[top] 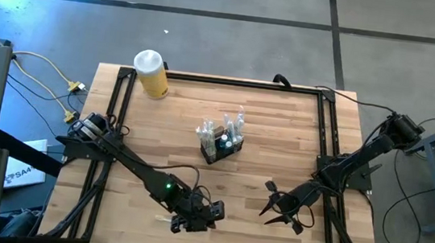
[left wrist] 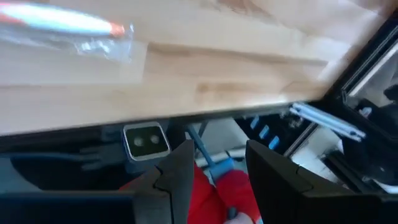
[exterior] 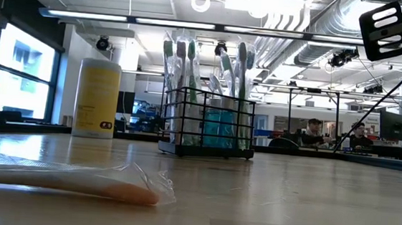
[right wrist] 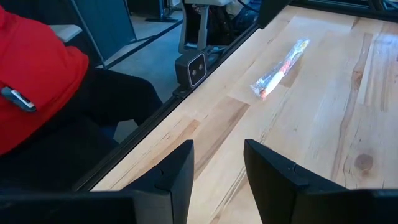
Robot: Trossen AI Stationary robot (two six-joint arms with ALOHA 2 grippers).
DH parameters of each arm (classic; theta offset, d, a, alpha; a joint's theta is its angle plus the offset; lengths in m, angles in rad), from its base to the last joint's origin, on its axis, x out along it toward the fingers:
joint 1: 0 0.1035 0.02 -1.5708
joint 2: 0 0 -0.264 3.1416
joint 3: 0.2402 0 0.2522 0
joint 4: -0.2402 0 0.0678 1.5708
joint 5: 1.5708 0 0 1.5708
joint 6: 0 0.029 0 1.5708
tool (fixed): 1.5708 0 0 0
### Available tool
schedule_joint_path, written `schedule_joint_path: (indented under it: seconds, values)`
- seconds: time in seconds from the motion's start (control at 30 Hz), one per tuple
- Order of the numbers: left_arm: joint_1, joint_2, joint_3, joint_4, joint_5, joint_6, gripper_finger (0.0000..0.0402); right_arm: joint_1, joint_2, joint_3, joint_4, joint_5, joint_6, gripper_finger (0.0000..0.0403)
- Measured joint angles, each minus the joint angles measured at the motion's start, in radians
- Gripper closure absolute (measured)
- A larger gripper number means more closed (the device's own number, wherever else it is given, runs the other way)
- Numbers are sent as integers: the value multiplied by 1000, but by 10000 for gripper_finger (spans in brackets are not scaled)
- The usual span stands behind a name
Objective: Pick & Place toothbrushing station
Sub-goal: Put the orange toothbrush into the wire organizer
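- Toothbrushing station (top: 220, 146), a small black slatted caddy, stands upright on the wooden table (top: 281, 128) near its middle, a little toward the far edge; it is filled with upright toothbrushes (exterior: 208, 70) whose heads rise above its rim
- Left gripper (top: 195, 220) hovers close to the near edge of the table, left of centre, well apart from the caddy; its fingers (left wrist: 177, 177) stand apart with nothing between them
- Wrapped toothbrush (top: 165, 219), in clear plastic with an orange end, lies flat on the table just beside the left gripper, near the near edge
- Right gripper (top: 274, 210) hangs over the near right part of the table, also well apart from the caddy; its fingers (right wrist: 180, 168) are spread and hold nothing
- Yellow jar (top: 151, 74) with a white lid stands near the far left corner
- Person in a red top (right wrist: 37, 81) sits just beyond the near edge
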Motion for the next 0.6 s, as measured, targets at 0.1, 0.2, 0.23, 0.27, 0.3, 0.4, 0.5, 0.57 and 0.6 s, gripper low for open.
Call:
schedule_joint_path:
  seconds: [0.1, 0.2, 0.23, 0.27, 0.3, 0.4, 0.5, 0.57, 0.6]
  values:
    - [0, 0, 0, -60, -6, -39, 261, 0, 0, 0, -8, 0, -1, 270]
    - [-33, 0, 0, -92, -133, -199, 261, 0, 0, 0, -27, 0, -22, 270]
    - [-49, 0, 0, -108, -194, -252, 261, 0, 0, 0, -35, 0, -33, 270]
    - [-65, 0, 0, -126, -248, -298, 261, 0, 0, 0, -42, 0, -43, 270]
    - [-77, 1, 0, -145, -276, -318, 261, 0, 0, 0, -49, 0, -53, 270]
    - [-89, 1, 0, -164, -274, -345, 261, 0, 0, 0, -65, 0, -70, 270]
    - [-91, 25, 4, -161, -259, -363, 261, 0, 0, 0, -73, -1, -96, 270]
    - [-90, 58, 12, -163, -241, -373, 261, 0, 0, 0, -84, -12, -116, 270]
    - [-91, 72, 19, -183, -213, -380, 261, 0, 0, 0, -90, -25, -125, 270]
